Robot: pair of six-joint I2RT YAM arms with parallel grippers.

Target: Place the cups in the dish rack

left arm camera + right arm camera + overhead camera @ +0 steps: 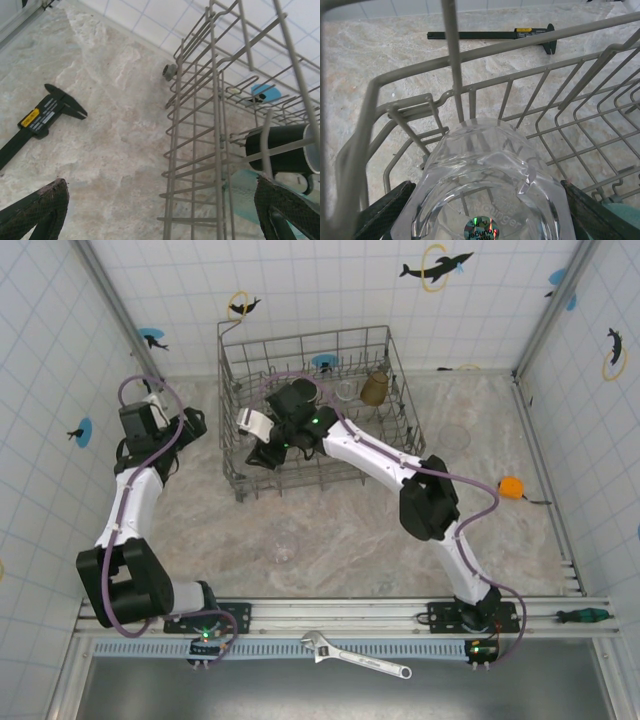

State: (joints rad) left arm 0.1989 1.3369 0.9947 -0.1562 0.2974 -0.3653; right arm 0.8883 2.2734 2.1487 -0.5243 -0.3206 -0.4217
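Note:
The grey wire dish rack stands at the back of the table. My right gripper reaches into its left part, shut on a clear glass whose stickered base faces the wrist camera; the dark fingers press both sides of it above the rack's wires. An amber tumbler and a clear glass stand in the rack's far side. My left gripper is open beside the rack's left wall, nothing between its fingers. Behind that wall lie a black mug and a teal cup.
A black caliper lies on the marble table left of the rack. An orange round object sits at the right. A faint clear glass stands right of the rack. A wrench and screwdriver rest on the near rail.

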